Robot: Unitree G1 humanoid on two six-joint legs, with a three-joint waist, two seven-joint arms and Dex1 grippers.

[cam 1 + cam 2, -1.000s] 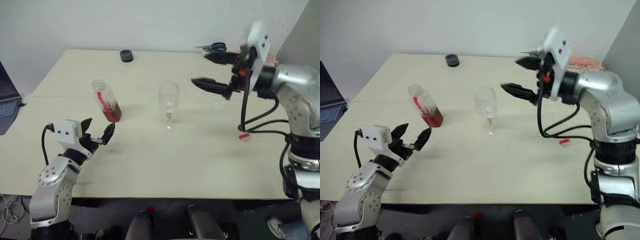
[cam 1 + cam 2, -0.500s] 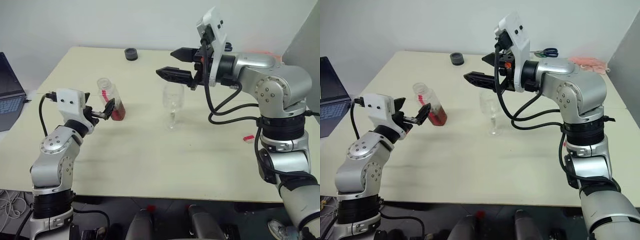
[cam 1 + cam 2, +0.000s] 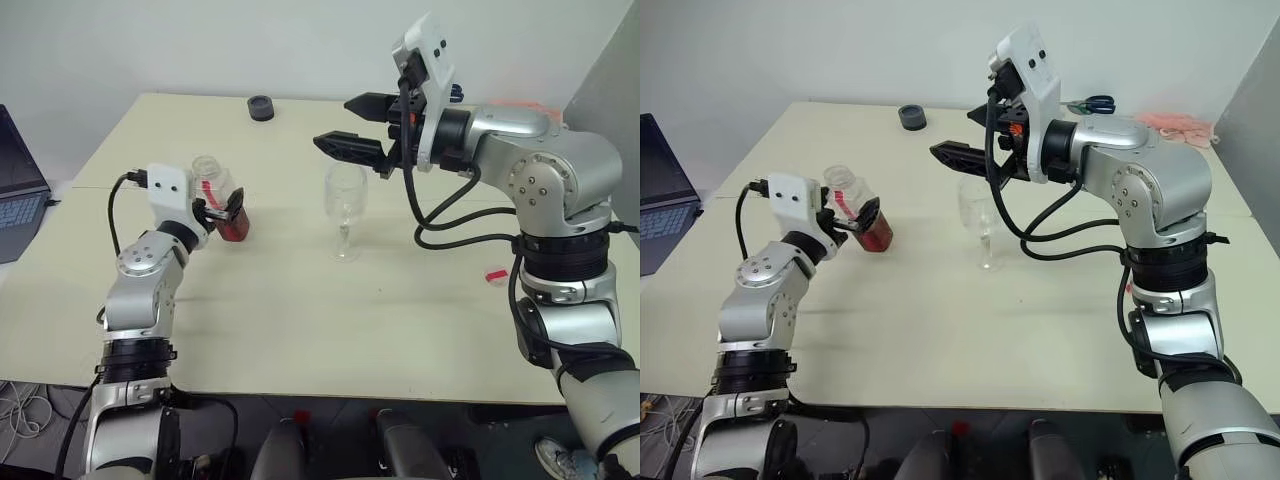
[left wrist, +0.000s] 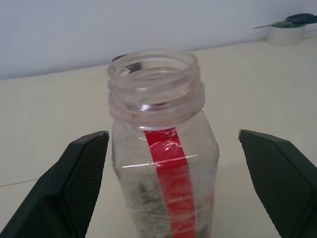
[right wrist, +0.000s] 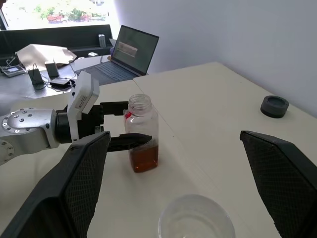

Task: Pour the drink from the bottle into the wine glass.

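my left claw (image 3: 222, 210) wide, fingers either side of bottle (image 3: 217, 199) | my right claw (image 3: 352, 128) wide above glass (image 3: 344, 209)

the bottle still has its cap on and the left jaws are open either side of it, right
Not quite: the bottle has no cap; the left wrist view shows its bare threaded mouth open. The rest holds: the left gripper has its jaws open on either side of the bottle.
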